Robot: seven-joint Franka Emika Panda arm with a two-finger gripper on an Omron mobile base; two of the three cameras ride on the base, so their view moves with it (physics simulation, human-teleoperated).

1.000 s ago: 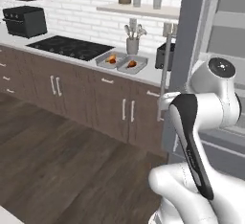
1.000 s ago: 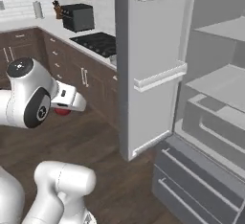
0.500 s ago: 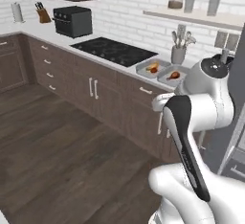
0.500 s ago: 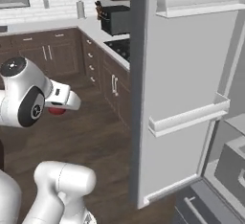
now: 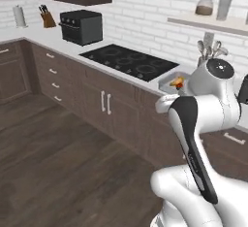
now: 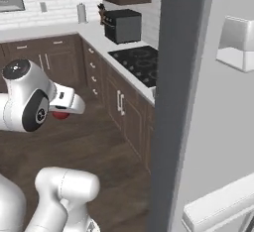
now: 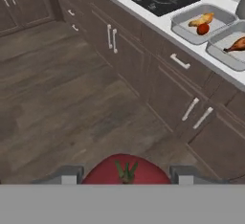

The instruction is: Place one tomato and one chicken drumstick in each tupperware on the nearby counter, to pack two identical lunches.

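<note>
My gripper (image 7: 125,174) is shut on a bright red tomato (image 7: 125,169) with a green stem, held above the wood floor. In the right base view the gripper (image 6: 62,113) holds that tomato (image 6: 60,115) beside the arm's elbow. On the counter (image 7: 168,23), right of the cooktop, two grey tupperware trays stand side by side. The nearer-left tupperware (image 7: 180,28) holds a drumstick (image 7: 201,19) and a darker tomato (image 7: 203,28). The right tupperware (image 7: 216,50) holds one drumstick (image 7: 235,44). The left base view shows a tray corner (image 5: 167,81) with a drumstick (image 5: 178,81) behind my arm.
A black cooktop (image 5: 130,61) sits in the counter, with a black toaster oven (image 5: 81,26) and a knife block (image 5: 47,18) farther left. A utensil holder (image 5: 207,52) stands behind the trays. The open fridge door (image 6: 198,102) rises close on the right. Dark cabinets (image 7: 143,70) front the counter.
The whole picture has shifted as the base turned and drove: the fridge slid out to the right and the counter came closer. The gripper stays shut on the tomato.
</note>
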